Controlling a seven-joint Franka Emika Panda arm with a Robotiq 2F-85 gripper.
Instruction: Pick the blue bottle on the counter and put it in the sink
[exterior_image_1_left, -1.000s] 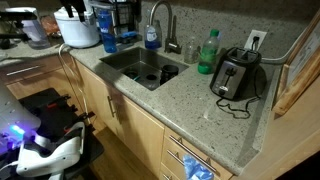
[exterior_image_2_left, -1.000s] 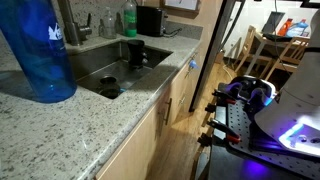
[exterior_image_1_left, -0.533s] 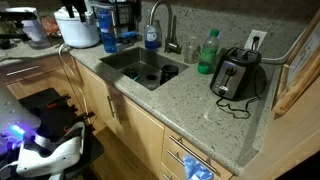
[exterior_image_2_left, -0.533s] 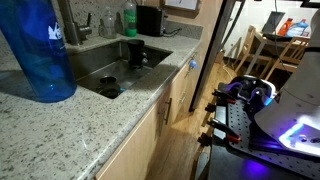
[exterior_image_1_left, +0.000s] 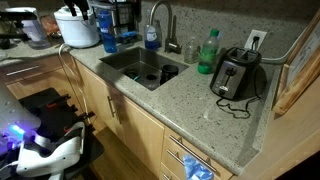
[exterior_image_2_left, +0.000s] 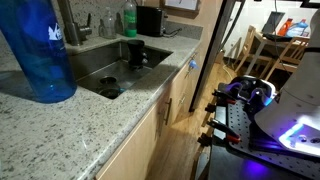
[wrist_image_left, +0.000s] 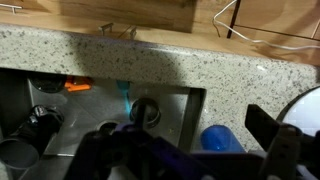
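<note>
The tall blue bottle (exterior_image_1_left: 105, 29) stands upright on the granite counter (exterior_image_1_left: 190, 100) between the white cooker (exterior_image_1_left: 78, 28) and the sink (exterior_image_1_left: 142, 68). It fills the near left of an exterior view (exterior_image_2_left: 38, 50). In the wrist view its blue top (wrist_image_left: 218, 138) shows on the counter beside the sink (wrist_image_left: 100, 105). My gripper (wrist_image_left: 185, 150) is open, with dark fingers to either side of the bottle's top and apart from it. The arm itself (exterior_image_1_left: 8, 100) sits low in front of the cabinets, reaching up to the counter.
A shorter blue bottle (exterior_image_1_left: 151, 37) stands by the curved faucet (exterior_image_1_left: 160, 20). A green bottle (exterior_image_1_left: 207, 50) and a black toaster (exterior_image_1_left: 236, 74) stand past the sink. Dark cups (wrist_image_left: 35, 125) and an orange item (wrist_image_left: 78, 86) lie in the basin.
</note>
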